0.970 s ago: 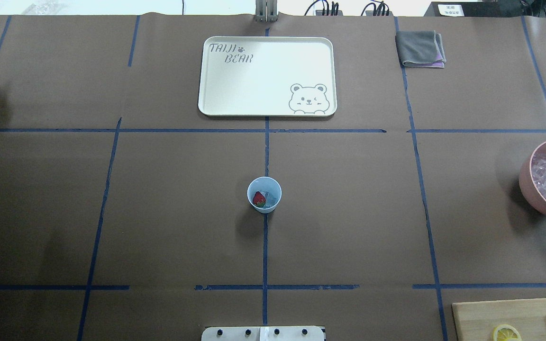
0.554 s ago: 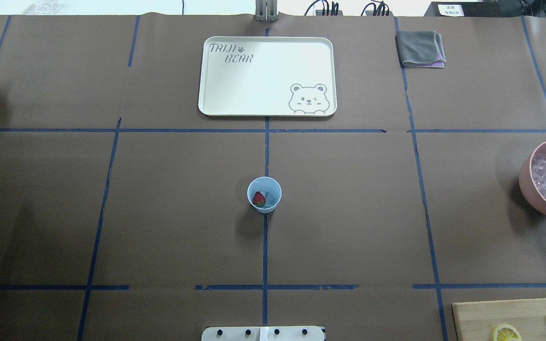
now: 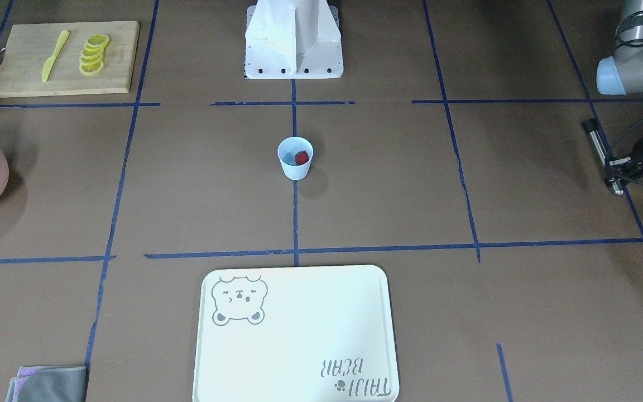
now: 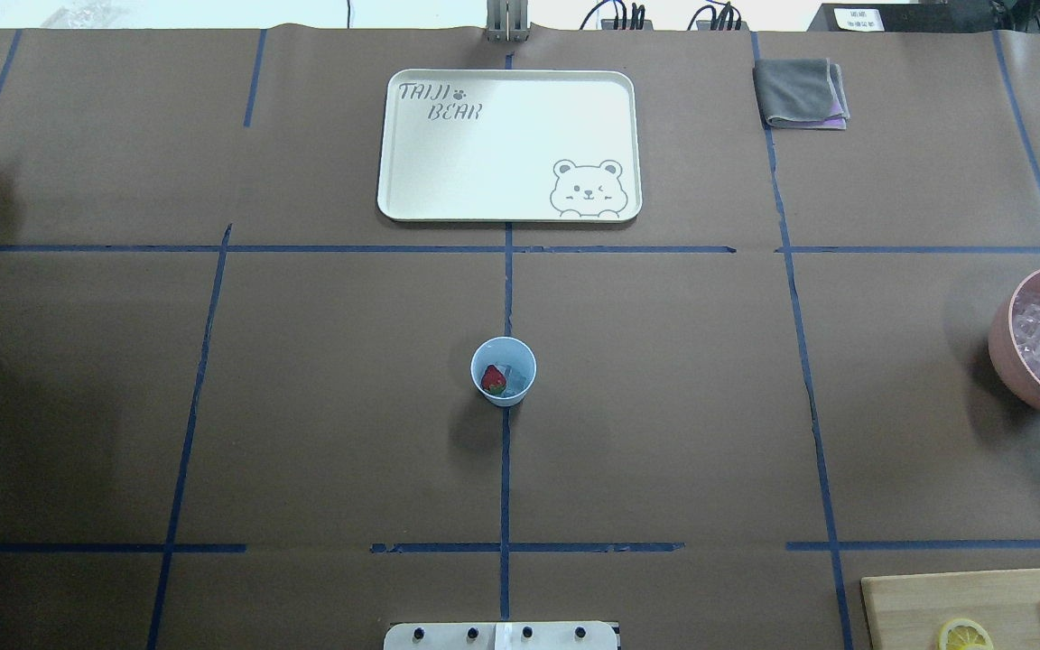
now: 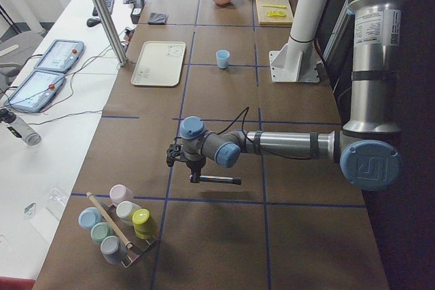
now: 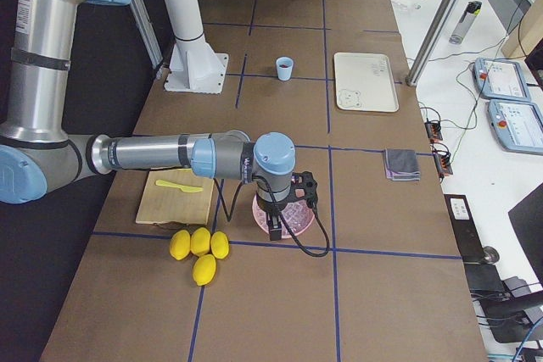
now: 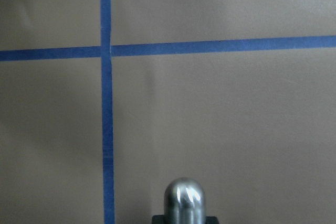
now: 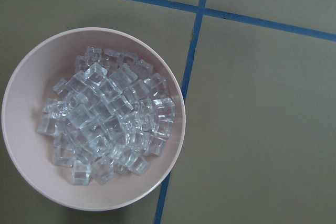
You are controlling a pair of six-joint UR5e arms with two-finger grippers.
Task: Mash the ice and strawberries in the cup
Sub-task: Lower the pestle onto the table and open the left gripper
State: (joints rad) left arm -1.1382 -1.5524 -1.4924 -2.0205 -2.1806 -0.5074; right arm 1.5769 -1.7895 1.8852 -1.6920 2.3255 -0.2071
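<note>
**Left gripper** (image 3: 613,169): closed on a metal rod (image 3: 596,146), gripped near one end.
- The rod lies roughly level and clear of the table, with its shadow on the paper below in the left side view.
- The rod's rounded tip shows at the bottom of the left wrist view, over brown paper and blue tape lines.
- The gripper sits far out at the robot's left end of the table, well apart from the cup.

**Right gripper** (image 6: 276,225): hangs directly over the pink bowl (image 8: 31,93).
- It appears only in the right side view, with nothing in the jaws, though I cannot tell whether they are apart or together.
- The right wrist view looks straight down into the bowl and shows no fingers.
- The bowl holds a heap of ice (image 8: 107,124), clear cubes piled across its floor.

**Cup** (image 4: 521,352): pale blue and upright at the table centre, on the middle tape line between the robot base and the tray (image 4: 448,171).
- The strawberry (image 4: 493,379) lies inside it, against the wall on the side nearer the robot's left.
- A pale patch lies beside the berry, too small to tell what it is.

**Periphery:**
- A grey cloth (image 4: 800,90) lies at the far side, to the right of the tray.
- A cutting board (image 3: 20,72) on the robot's right carries lemon slices (image 3: 92,53) and a yellow knife (image 3: 53,56).
- Whole lemons (image 6: 199,247) lie just beside the board.
- A rack of small cups (image 5: 119,225) stands at the left end of the table, near the left gripper.
</note>
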